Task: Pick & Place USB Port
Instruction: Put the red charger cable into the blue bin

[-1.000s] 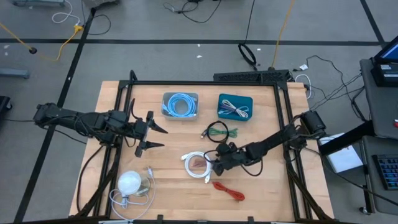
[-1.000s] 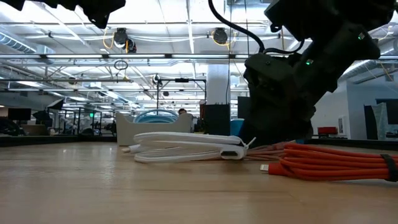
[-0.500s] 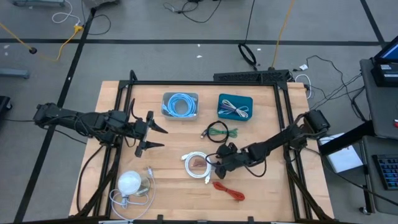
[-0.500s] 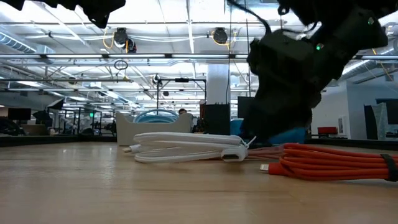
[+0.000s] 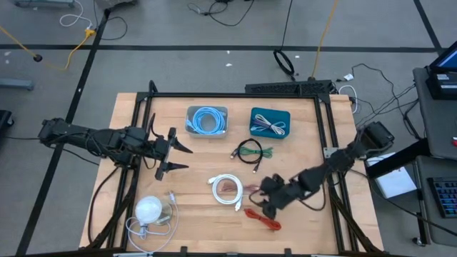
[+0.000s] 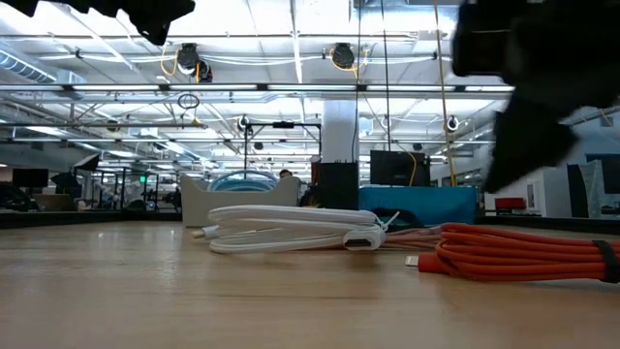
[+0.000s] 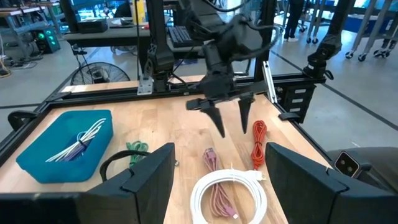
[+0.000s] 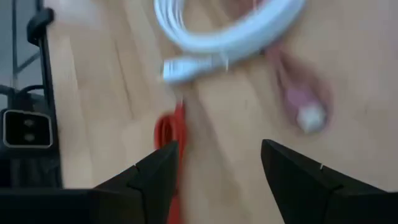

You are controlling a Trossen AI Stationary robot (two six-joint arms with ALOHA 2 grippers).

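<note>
Right gripper (image 5: pixel 263 203) hovered over desk (image 5: pixel 193 168), fingers apart, empty, between white cable (image 5: pixel 226 189) and red cable (image 5: pixel 263 219). Left gripper (image 5: pixel 178 157) waited, fingers spread. Red cable likely light, floppy; grip bundled middle.

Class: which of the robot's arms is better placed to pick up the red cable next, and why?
The right arm. Its open end effector hangs just beside the red cable, while the left end effector waits open across the table, with the white cable between.

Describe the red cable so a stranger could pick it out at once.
On the wooden table, look near the front edge, just below the open right gripper. The red cable lies bundled there, the only red one, right of the white cable coil.
</note>
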